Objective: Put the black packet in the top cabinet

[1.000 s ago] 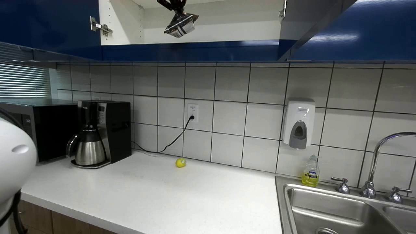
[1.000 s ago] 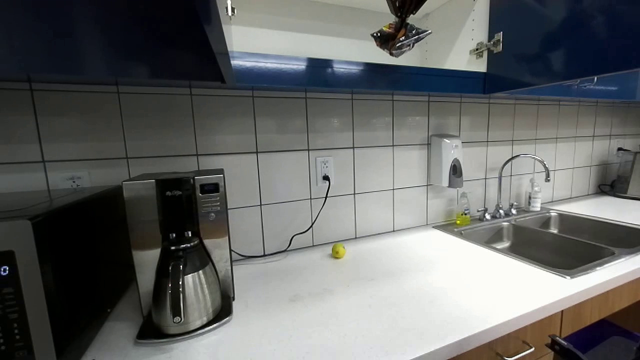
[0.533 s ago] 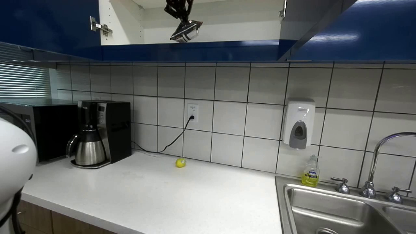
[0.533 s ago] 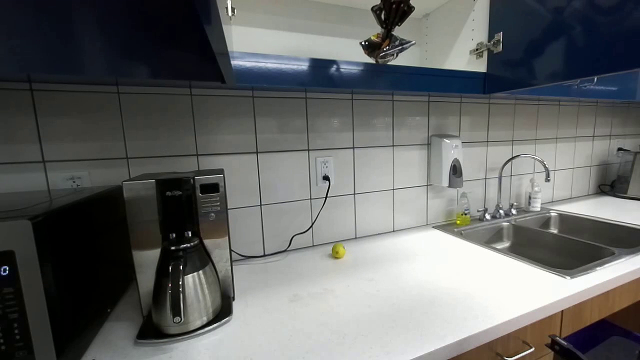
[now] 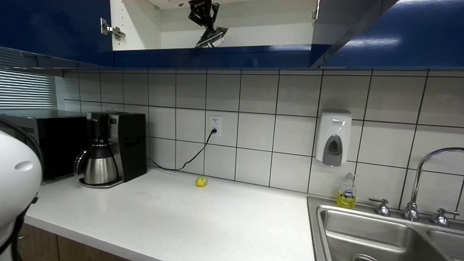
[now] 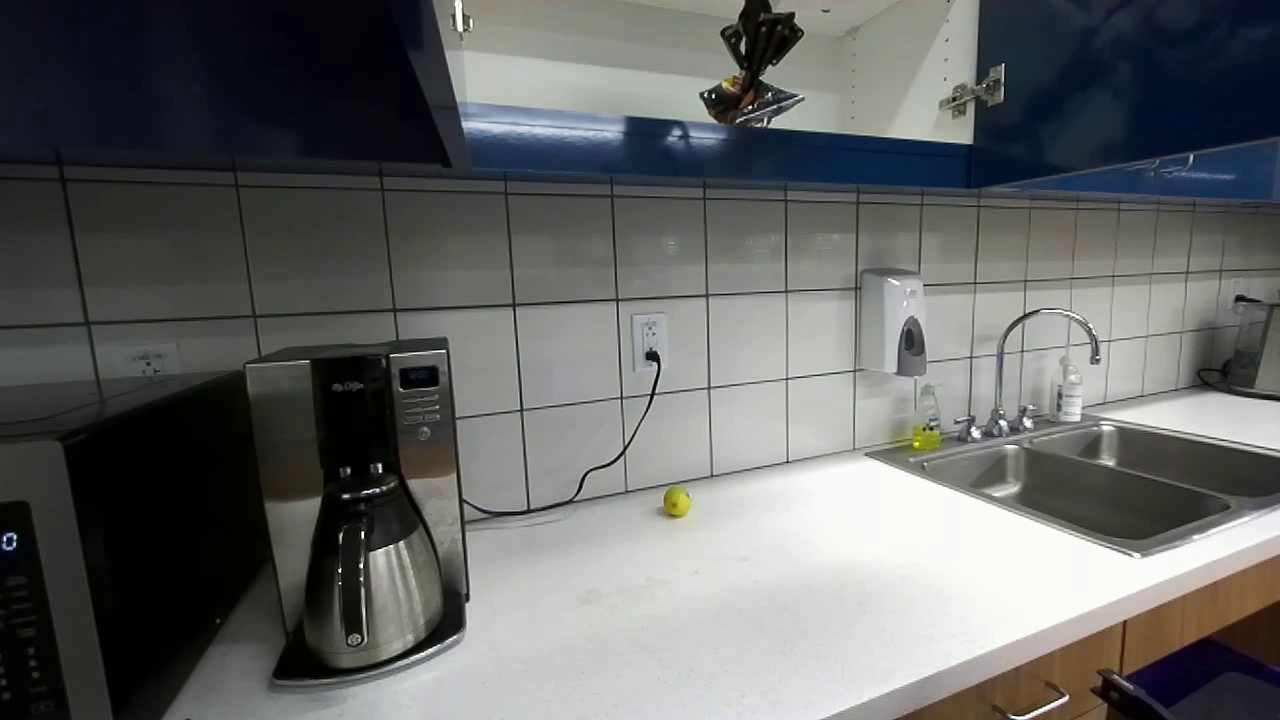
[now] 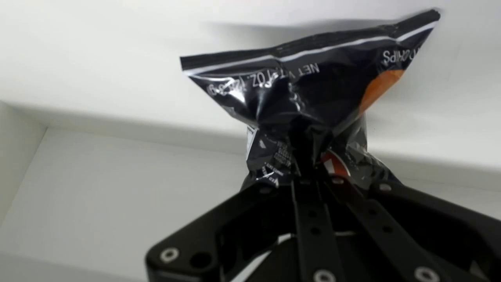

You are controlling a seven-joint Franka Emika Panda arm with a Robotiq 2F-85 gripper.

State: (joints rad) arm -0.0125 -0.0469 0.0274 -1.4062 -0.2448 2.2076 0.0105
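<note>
Top cabinet (image 5: 268,30): free room between black packet (image 5: 212,36) and both side edges; hinges (image 5: 113,29) jut there, blue lip (image 5: 214,58) runs along bottom front edge.

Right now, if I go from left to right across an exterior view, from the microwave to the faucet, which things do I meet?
In an exterior view: microwave, coffee maker, lemon, black packet, wall-mounted soap dispenser, gooseneck faucet.

Bright counter (image 6: 800,580) (dimmer tiles (image 6: 560,245) above)

Well below the jaws, a white counter (image 5: 217,221) carries a lemon (image 5: 201,181), a coffee maker (image 5: 132,145) and a microwave (image 5: 63,148).
</note>
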